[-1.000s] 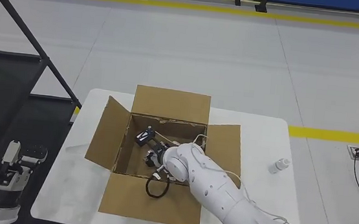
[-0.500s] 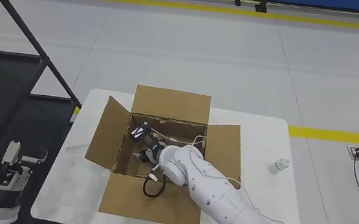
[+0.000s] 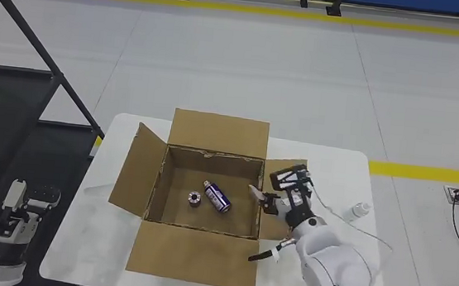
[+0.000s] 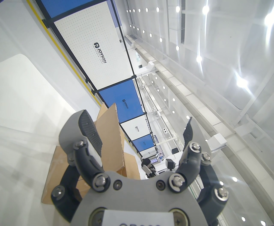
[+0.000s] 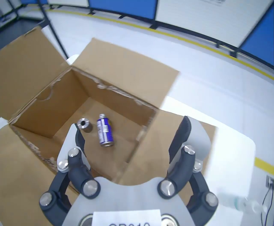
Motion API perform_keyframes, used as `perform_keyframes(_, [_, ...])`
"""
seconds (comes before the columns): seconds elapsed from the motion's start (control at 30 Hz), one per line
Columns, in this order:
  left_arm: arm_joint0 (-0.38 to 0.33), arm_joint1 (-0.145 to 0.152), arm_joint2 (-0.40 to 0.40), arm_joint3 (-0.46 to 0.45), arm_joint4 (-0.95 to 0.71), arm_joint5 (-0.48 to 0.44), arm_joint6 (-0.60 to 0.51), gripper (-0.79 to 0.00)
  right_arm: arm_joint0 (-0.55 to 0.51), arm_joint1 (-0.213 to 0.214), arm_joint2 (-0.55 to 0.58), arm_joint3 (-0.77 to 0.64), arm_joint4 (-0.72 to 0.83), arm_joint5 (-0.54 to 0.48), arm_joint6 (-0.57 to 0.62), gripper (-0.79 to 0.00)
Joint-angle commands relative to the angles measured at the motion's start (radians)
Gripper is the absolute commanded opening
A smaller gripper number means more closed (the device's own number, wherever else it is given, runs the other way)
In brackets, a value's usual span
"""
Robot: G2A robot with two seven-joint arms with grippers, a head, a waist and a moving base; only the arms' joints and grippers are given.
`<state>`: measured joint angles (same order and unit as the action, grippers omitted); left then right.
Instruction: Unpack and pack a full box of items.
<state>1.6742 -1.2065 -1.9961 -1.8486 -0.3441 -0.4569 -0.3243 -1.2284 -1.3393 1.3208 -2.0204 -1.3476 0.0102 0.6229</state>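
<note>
right gripper [image 5: 131,125] spread, empty, above right edge of box [image 5: 124,68]. can [image 5: 104,131] lies flat inside, to its left; long axis apparently diagonal to walls. right arm nearer.

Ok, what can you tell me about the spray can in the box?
The spray can is a small blue cylinder with a white label panel and bare silver metal at both ends; its narrow valve end looks uncapped. It lies on its side on the floor of the open cardboard box, apparently touching only that floor. A small metal sleeve sits beside its valve end, a gap between them. The right claw, open, is over the box's side flap, clear of the can.
</note>
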Motion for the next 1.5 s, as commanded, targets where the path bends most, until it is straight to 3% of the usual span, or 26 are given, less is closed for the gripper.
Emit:
perform_keyframes(0.0, [0.000, 0.000, 0.000, 0.000, 0.000, 0.000, 0.000, 0.000, -0.105, 0.008, 0.169, -0.024, 0.021, 0.057, -0.041, 0.000])
perform_keyframes(0.13, [0.000, 0.000, 0.000, 0.000, 0.000, 0.000, 0.000, 0.000, -0.199, 0.013, 0.328, 0.008, 0.072, 0.130, -0.095, 0.000])
perform_keyframes(0.27, [0.000, 0.000, 0.000, 0.000, 0.000, 0.000, 0.000, 0.000, -0.208, 0.021, 0.424, 0.100, 0.167, 0.068, -0.096, 0.000])
perform_keyframes(0.43, [0.000, 0.000, 0.000, 0.000, 0.000, 0.000, 0.000, 0.000, -0.126, 0.030, 0.448, 0.268, 0.220, -0.009, -0.083, 0.000])
perform_keyframes(0.63, [0.000, 0.000, 0.000, 0.000, 0.000, 0.000, 0.000, 0.000, 0.007, 0.038, 0.422, 0.455, 0.187, -0.016, -0.060, -0.009])
perform_keyframes(0.67, [0.000, 0.000, 0.000, 0.000, 0.000, 0.000, 0.000, 0.000, 0.024, 0.039, 0.416, 0.477, 0.186, -0.020, -0.058, -0.062])
perform_keyframes(0.8, [0.000, 0.000, 0.000, 0.000, 0.000, 0.000, 0.000, 0.000, 0.077, 0.044, 0.409, 0.552, 0.176, -0.022, -0.046, -0.135])
perform_keyframes(0.83, [0.000, 0.000, 0.000, 0.000, 0.000, 0.000, 0.000, 0.000, 0.088, 0.045, 0.408, 0.570, 0.174, -0.016, -0.038, -0.191])
perform_keyframes(0.9, [0.000, 0.000, 0.000, 0.000, 0.000, 0.000, 0.000, 0.000, 0.109, 0.047, 0.401, 0.597, 0.170, -0.017, -0.022, -0.413])
perform_keyframes(0.93, [0.000, 0.000, 0.000, 0.000, 0.000, 0.000, 0.000, 0.000, 0.116, 0.048, 0.399, 0.606, 0.173, -0.022, -0.022, -0.486])
perform_keyframes(1.0, [0.000, 0.000, 0.000, 0.000, 0.000, 0.000, 0.000, 0.000, 0.123, 0.050, 0.393, 0.620, 0.167, -0.027, -0.019, -0.754])
perform_keyframes(1.03, [0.000, 0.000, 0.000, 0.000, 0.000, 0.000, 0.000, 0.000, 0.125, 0.051, 0.390, 0.623, 0.165, -0.028, -0.019, -0.785])
perform_keyframes(1.23, [0.000, 0.000, 0.000, 0.000, 0.000, 0.000, 0.000, 0.000, 0.105, 0.053, 0.390, 0.571, 0.191, -0.033, -0.042, -0.785])
perform_keyframes(1.47, [0.000, 0.000, 0.000, 0.000, 0.000, 0.000, 0.000, 0.000, -0.047, 0.051, 0.377, 0.222, 0.239, -0.053, -0.106, -0.785])
